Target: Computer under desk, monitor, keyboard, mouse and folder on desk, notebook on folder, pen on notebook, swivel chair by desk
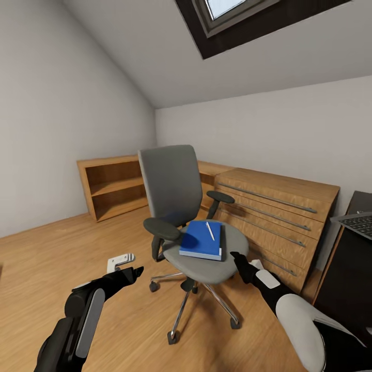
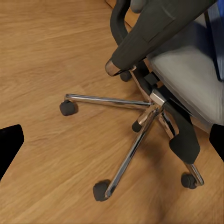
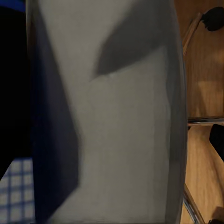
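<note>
The right gripper (image 1: 238,257) hung just beside the front edge of the swivel chair (image 1: 206,253) seat, on the side nearest the wooden dresser (image 1: 279,206). Its dark tip was close to the seat cushion, but whether it touched could not be told, and how far its fingers stood apart could not be told either. In the right wrist view the grey seat cushion (image 3: 130,116) sat very close to the camera, with a blue edge (image 3: 18,196) at one side and the wooden floor (image 3: 200,93) past the seat rim.

The left gripper (image 1: 135,272) hovered off the chair's other side, near the armrest (image 1: 161,228) and apart from it, holding nothing. In the left wrist view its two dark fingertips (image 2: 10,144) showed at opposite edges of the picture, spread wide, with the chrome star base (image 2: 135,135) and castors between them.

On the chair seat lay the blue notebook (image 1: 201,240), and the pen (image 1: 210,230) rested on top of it. Any folder under the notebook could not be made out.

Beyond the chair's back stood a low open bookshelf (image 1: 111,186) against the wall. Past the dresser from the chair, a dark desk (image 1: 343,279) carried a keyboard (image 1: 359,225) at its edge. A skylight (image 1: 243,15) sat in the sloped ceiling above the chair.
</note>
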Robot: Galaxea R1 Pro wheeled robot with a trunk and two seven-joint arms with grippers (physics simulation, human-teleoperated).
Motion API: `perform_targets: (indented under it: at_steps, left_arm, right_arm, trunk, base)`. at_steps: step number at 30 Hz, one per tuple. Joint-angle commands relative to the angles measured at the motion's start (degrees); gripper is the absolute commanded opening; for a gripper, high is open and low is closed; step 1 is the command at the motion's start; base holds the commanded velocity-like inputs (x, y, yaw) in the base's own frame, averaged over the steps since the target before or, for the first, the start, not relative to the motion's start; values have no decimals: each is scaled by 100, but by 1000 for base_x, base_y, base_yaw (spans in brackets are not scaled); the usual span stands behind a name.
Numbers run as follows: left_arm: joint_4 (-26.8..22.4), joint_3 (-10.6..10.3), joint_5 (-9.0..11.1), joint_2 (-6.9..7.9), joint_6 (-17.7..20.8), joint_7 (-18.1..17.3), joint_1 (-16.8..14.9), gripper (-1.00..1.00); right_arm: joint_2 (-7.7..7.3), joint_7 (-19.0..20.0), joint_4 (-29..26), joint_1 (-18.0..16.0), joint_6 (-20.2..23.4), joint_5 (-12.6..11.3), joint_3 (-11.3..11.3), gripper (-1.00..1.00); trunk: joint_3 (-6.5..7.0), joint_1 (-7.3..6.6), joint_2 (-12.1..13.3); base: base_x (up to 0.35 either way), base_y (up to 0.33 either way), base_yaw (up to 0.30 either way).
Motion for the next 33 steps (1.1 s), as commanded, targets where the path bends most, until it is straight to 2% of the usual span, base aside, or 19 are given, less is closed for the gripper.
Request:
perform_targets:
  at_steps: [1, 11, 29, 30, 33]
  left_arm:
    - [-4, 11, 44, -5, 31, 18, -4, 100]
    - [0, 11, 44, -5, 29, 11, -5, 100]
    - [87, 11, 44, -5, 23, 18, -5, 100]
    - [88, 11, 44, -5, 22, 19, -5, 100]
    - [88, 11, 44, -5, 22, 19, -5, 100]
  right_arm:
    - [0, 14, 0, -3, 26, -12, -28, 100]
    - [-1, 14, 1, -3, 26, -10, -28, 100]
    - [7, 14, 1, -3, 26, 27, -16, 100]
    - [45, 16, 1, -3, 20, 113, 4, 100]
    - [100, 15, 1, -3, 10, 159, 11, 100]
  trunk:
    - [-5, -1, -2]
    - [-5, -1, -2]
    - [-5, -1, -2]
    - [-5, -1, -2]
    - [-5, -1, -2]
  base:
    - [0, 0, 0]
    - [-16, 0, 0]
    - [-200, 6, 0]
    - [-80, 10, 0]
    - [-42, 5, 0]
